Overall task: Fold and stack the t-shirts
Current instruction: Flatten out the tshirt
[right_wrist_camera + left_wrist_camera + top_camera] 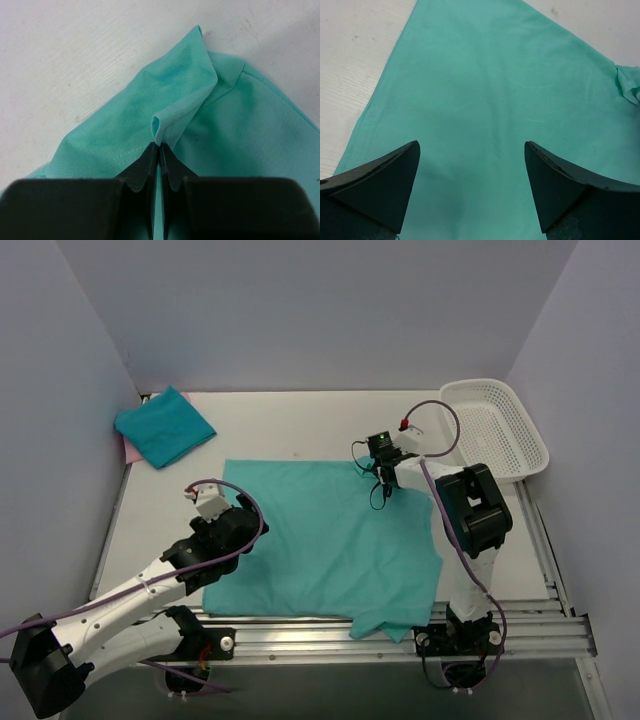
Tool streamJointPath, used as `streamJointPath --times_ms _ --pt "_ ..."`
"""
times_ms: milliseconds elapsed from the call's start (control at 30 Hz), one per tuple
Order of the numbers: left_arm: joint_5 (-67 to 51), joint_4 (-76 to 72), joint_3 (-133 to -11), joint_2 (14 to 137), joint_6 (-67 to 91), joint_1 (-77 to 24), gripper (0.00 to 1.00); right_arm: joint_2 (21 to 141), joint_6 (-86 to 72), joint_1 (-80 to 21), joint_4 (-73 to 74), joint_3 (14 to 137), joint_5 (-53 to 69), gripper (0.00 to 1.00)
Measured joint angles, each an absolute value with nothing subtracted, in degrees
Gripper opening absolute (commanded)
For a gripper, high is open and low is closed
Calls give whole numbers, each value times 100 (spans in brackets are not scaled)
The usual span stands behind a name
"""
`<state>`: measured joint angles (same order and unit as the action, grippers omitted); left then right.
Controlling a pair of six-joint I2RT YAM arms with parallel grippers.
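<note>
- A teal t-shirt (pixel 320 540) is spread flat across the middle of the table (pixel 300 420), and 1 near corner is draped over the front rail (pixel 300 635).
- The right gripper (pixel 381 468) is set at the shirt's far right corner.
- In the right wrist view, the right gripper (pixel 159 150) is seen with its jaws pressed together on a raised fold of the shirt (pixel 240 130), at the hem by the bare table (pixel 75 60).
- The left gripper (pixel 238 523) is placed over the shirt's left edge.
- In the left wrist view, the left gripper (pixel 471 145) is seen with its 2 fingers (pixel 385 185) wide apart above smooth cloth (pixel 490 75); nothing is held between them.
- A folded, bluer teal t-shirt (pixel 165 426) is laid in the far left corner, with a pink edge (pixel 127 448) showing beneath it.
- A white mesh basket (pixel 497 426) is set at the far right, apart from the shirts.
</note>
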<state>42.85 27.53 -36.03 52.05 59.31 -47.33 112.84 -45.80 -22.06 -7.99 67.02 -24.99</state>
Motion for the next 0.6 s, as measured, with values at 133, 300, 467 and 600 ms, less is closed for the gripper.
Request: streamJointPath --times_ms 133,300,467,600 --pt "4285 2751 -3603 5264 5931 -4718 94 11284 -4550 -2206 -799 6709 -2495 0" --pt "4281 2672 -3601 5269 5927 -4698 94 11340 -4499 -2204 -709 7043 -2493 0" --pt "4254 2574 -3597 5266 5907 -4637 94 11701 -4469 -2202 -652 7992 -2526 0" --pt "4217 2550 -3570 5264 5885 -4619 94 12422 -4471 -2143 -631 9004 -2550 7"
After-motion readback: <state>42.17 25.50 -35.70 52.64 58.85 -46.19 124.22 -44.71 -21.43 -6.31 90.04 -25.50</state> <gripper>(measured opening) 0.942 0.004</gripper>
